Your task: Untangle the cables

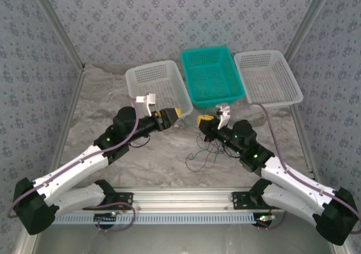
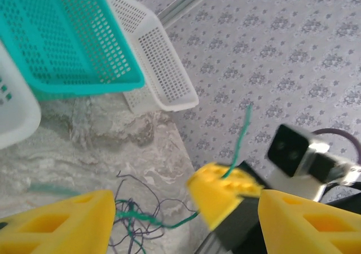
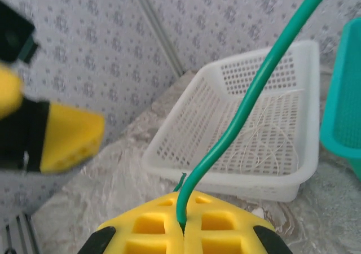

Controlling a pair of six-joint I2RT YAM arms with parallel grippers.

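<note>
Now | R claw point(image 3: 181, 227) pinching thin smooth green cable point(image 3: 248, 104) | L claw point(image 1: 172, 115) spread | wire tangle point(image 1: 204, 148) on marbled table point(image 1: 152, 161)

Thin green, teal and dark cables point(image 1: 207, 145) lie tangled on the surface point(image 1: 158, 163), right of centre. One green cable point(image 3: 248, 107) stands pinched in the right gripper point(image 3: 183, 226); a whitish cable point(image 3: 265, 141) lies in the far-left basket point(image 3: 186, 152).

Three baskets are sitting in a row across the upper middle of the top view: left basket point(image 1: 161, 84), middle basket point(image 1: 211, 76), right basket point(image 1: 265, 76). Below them, right of centre, the cables point(image 1: 203, 149) are lying tangled on the counter point(image 1: 101, 107). The left pincer point(image 1: 175, 114) is hanging before the left basket, and the right pincer point(image 1: 204, 120) is near it, above the tangle.
</note>
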